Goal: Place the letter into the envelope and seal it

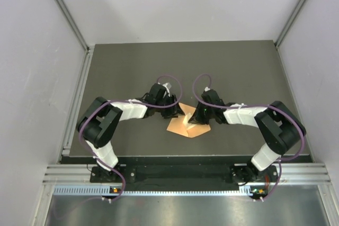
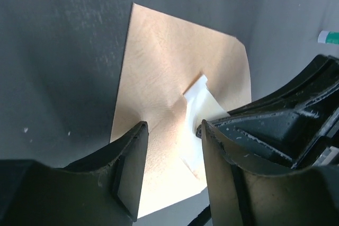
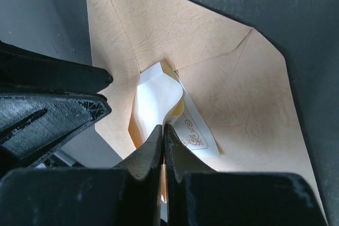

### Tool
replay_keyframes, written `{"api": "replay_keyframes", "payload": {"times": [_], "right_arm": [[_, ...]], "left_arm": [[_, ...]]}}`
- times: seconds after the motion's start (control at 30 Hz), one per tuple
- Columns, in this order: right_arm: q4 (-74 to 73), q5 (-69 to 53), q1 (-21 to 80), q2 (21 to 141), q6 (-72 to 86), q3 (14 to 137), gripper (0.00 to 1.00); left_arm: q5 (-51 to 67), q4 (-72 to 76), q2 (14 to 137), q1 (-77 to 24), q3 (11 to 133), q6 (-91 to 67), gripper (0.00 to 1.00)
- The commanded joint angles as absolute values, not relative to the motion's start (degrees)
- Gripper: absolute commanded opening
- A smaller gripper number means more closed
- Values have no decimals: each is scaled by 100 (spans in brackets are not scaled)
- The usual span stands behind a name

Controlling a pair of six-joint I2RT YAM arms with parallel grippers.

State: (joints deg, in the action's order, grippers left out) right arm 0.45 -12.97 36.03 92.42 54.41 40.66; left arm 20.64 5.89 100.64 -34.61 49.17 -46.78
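The orange envelope [image 1: 189,127] lies flat at the middle of the table, its pointed flap [image 3: 254,104] opened out. The pale letter [image 3: 156,96] bows upward, its far end at the envelope's mouth; a printed ornament shows on it. My right gripper [image 3: 163,126] is shut on the letter's near edge, just above the envelope [image 3: 175,30]. My left gripper [image 2: 172,130] hangs over the envelope [image 2: 159,67] from the other side with its jaws apart and nothing clamped between them. The letter [image 2: 198,115] rises beside its right finger [image 2: 222,162]. In the top view both grippers [image 1: 175,107] [image 1: 195,117] meet over the envelope.
The dark table [image 1: 185,62] is enclosed by white walls with aluminium rails at the sides. A small green-and-white tag [image 2: 328,36] shows at the edge of the left wrist view. The arms' bases stand at the near edge.
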Motion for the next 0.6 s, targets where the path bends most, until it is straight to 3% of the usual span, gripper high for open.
{"api": "replay_keyframes", "payload": {"times": [0.0,0.1,0.33,0.57], "right_arm": [[500,-1240,3595,9220,5388,4228,0],[519,-1195,3586,9211,5335,4245,0],[466,-1388,3586,9088,5265,4193,0],[439,-1529,3586,9088,5045,4210,0]], "left_arm": [[2163,615,9783,-3489,4641,-4562,51],[1918,440,9581,-3489,4667,-4448,62],[424,-1255,9097,-3691,5519,-3033,65],[44,-2284,9597,-4288,6388,-2646,66]]}}
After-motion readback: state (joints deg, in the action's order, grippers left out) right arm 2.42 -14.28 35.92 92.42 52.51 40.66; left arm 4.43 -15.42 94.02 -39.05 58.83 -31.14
